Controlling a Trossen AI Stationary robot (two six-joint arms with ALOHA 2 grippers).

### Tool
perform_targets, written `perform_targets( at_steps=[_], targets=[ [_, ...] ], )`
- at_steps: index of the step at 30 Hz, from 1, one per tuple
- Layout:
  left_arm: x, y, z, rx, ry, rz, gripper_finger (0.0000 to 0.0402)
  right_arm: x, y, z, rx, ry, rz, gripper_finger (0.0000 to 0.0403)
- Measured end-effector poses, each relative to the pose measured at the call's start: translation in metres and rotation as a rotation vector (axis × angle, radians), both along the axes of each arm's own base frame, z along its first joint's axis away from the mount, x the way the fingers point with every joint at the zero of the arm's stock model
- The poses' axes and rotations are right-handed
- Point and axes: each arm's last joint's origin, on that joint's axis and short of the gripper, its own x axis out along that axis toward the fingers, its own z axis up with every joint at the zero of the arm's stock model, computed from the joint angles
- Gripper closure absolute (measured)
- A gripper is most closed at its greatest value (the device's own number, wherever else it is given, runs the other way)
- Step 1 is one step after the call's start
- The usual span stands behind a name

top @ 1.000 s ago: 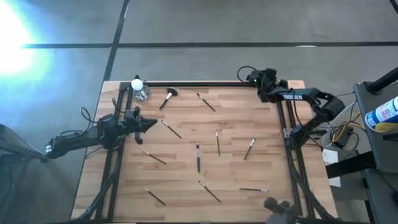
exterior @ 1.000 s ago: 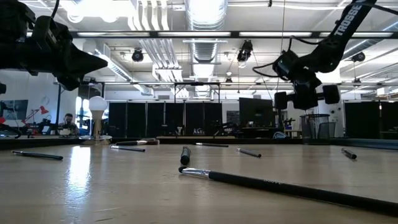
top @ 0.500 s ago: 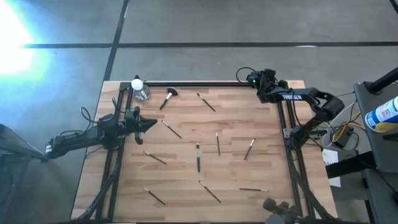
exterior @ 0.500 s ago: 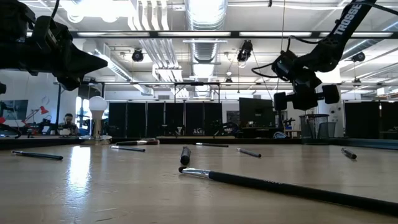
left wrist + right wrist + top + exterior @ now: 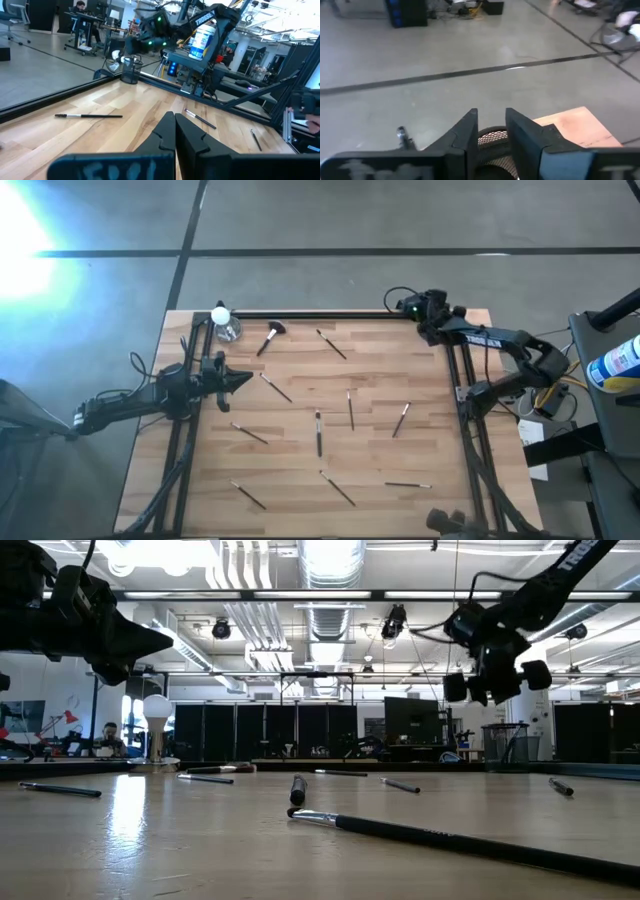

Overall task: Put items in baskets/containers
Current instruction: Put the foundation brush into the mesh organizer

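Observation:
Several thin dark brushes lie flat and scattered on the wooden table, among them one at the middle [image 5: 318, 432] and one near the front [image 5: 450, 840]. The larger brush [image 5: 270, 335] with the fluffy head lies at the far left. The black mesh cup [image 5: 508, 745] stands at the table's far right corner [image 5: 131, 70]. My right gripper [image 5: 491, 117] hovers open above the cup's rim [image 5: 492, 136], with nothing between its fingers [image 5: 400, 306]. My left gripper [image 5: 245, 380] waits shut and level over the left edge [image 5: 175, 120].
A white bulb-shaped object [image 5: 222, 320] stands at the far left corner. Black rails [image 5: 462, 420] run along the table's left, right and far edges. A blue-and-white canister [image 5: 615, 362] stands off the table to the right. The middle of the table has room between the brushes.
My right gripper has risen a little above the cup at the far right corner and has tipped nearer to level. My left arm and the brushes on the table have kept still.

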Motion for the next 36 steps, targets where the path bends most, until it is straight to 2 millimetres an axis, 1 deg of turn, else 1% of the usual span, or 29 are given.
perform_targets(
  at_steps=[3,6,8,11,14,19,23,27,32,36],
  targets=[
    [0.000,0.000,0.000,0.000,0.000,0.000,0.0401,-0.002,0.007,0.016,0.030,-0.023,0.143,0.0334],
    [0.000,0.000,0.000,0.000,0.000,0.000,0.0401,0.000,0.017,0.030,0.064,-0.059,0.378,0.0369],
    [0.000,0.000,0.000,0.000,0.000,0.000,0.0401,0.003,0.026,0.034,0.084,-0.073,0.537,0.0388],
    [0.000,0.000,0.000,0.000,0.000,0.000,0.0401,0.011,0.044,0.037,0.083,-0.080,0.730,0.0393],
    [0.000,0.000,0.000,0.000,0.000,0.000,0.0401,0.019,0.064,0.035,0.045,-0.098,0.886,0.0394],
    [0.000,0.000,0.000,0.000,0.000,0.000,0.0401,0.032,0.094,0.027,-0.077,-0.193,1.111,0.0394],
    [0.000,0.000,0.000,0.000,0.000,0.000,0.0401,0.036,0.115,0.012,-0.127,-0.236,1.218,0.0394],
    [0.000,0.000,0.000,0.001,-0.004,0.000,0.0401,0.035,0.131,-0.001,-0.152,-0.264,1.283,0.0394],
    [0.000,0.000,0.002,0.005,-0.021,0.004,0.0401,0.028,0.142,-0.016,-0.193,-0.316,1.317,0.0394],
    [0.000,0.000,0.003,0.006,-0.030,0.005,0.0401,0.020,0.145,-0.026,-0.227,-0.346,1.320,0.0394]
  ],
)
